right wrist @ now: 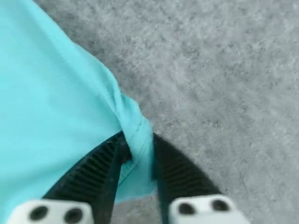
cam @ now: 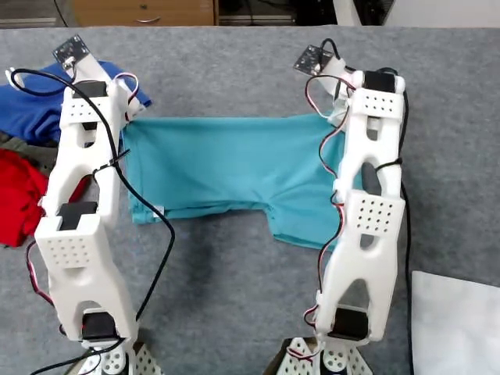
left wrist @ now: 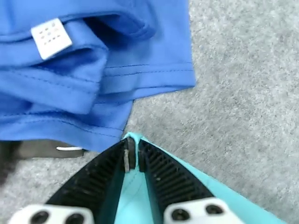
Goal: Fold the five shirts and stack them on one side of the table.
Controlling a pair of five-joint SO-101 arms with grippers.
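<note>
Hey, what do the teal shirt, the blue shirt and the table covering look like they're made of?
The teal shirt: likely thin, smooth synthetic knit; soft folds, slight sheen. The blue shirt: similar smooth knit, stitched hems visible. The table covering: grey, matte, fuzzy, probably felt or low-pile carpet.

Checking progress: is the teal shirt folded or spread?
Partly folded: the teal shirt shows doubled edges, one sleeve sticks out; left gripper and right gripper pinch its corners.
</note>
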